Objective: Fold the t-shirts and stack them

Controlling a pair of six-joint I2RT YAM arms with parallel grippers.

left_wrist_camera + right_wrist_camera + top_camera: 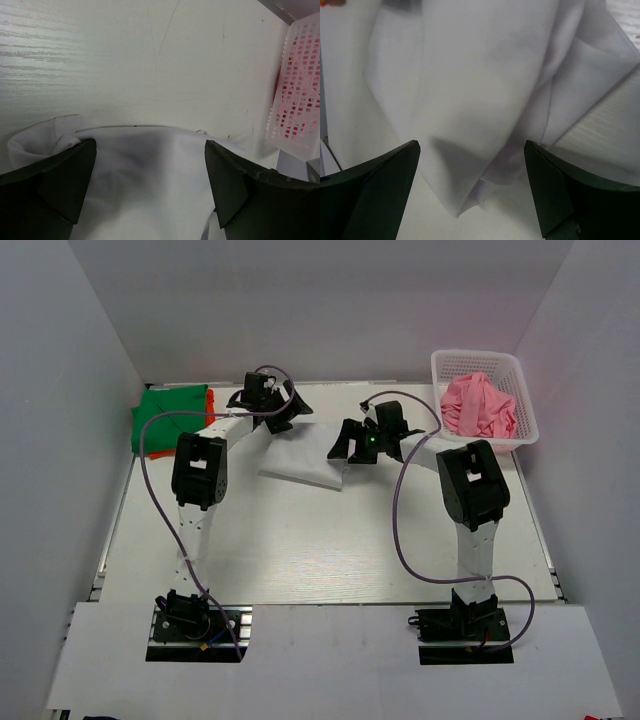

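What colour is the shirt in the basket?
The t-shirt is pink; clearest in the top external view.

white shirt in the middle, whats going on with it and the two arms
Both arms are at the white t-shirt, which lies partly folded in the middle. The left gripper and right gripper hang open over it, neither holding it. A folded green t-shirt sits on an orange t-shirt at the far left; the pink t-shirt is bunched in the basket, unfolded.

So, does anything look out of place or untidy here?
The white shirt lies askew mid-table, creased, its edges bunched. The pink shirt sits crumpled in the basket, unfolded. The green shirt at far left looks neat.
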